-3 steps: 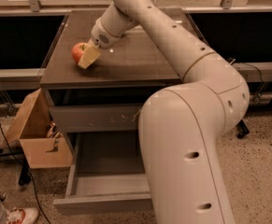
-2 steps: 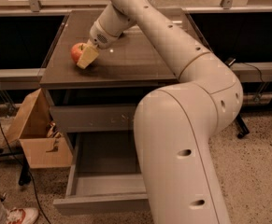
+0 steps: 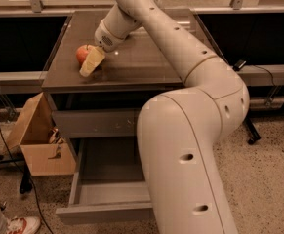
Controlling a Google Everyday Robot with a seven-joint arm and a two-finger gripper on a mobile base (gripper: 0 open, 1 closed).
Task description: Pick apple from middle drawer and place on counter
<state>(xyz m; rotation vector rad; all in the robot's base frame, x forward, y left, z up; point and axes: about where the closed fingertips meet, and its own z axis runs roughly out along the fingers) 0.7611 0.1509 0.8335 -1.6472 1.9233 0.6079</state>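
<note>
Up top, the gripper [image 3: 86, 66] is sitting right against the apple [image 3: 82, 53] on the counter [image 3: 146, 65].
It is open, not clamping the apple; its pale end is covering the apple's right side. The apple is resting on the counter's left part, in the upper left of the frame, near the front edge. The arm [image 3: 190, 77] is sweeping from upper centre down into the bulky segment filling the lower right. Below the counter, the middle drawer [image 3: 105, 212] is standing pulled out at lower centre, its grey floor showing. A cardboard box [image 3: 36, 145] is leaning open at the left, beside the cabinet.
</note>
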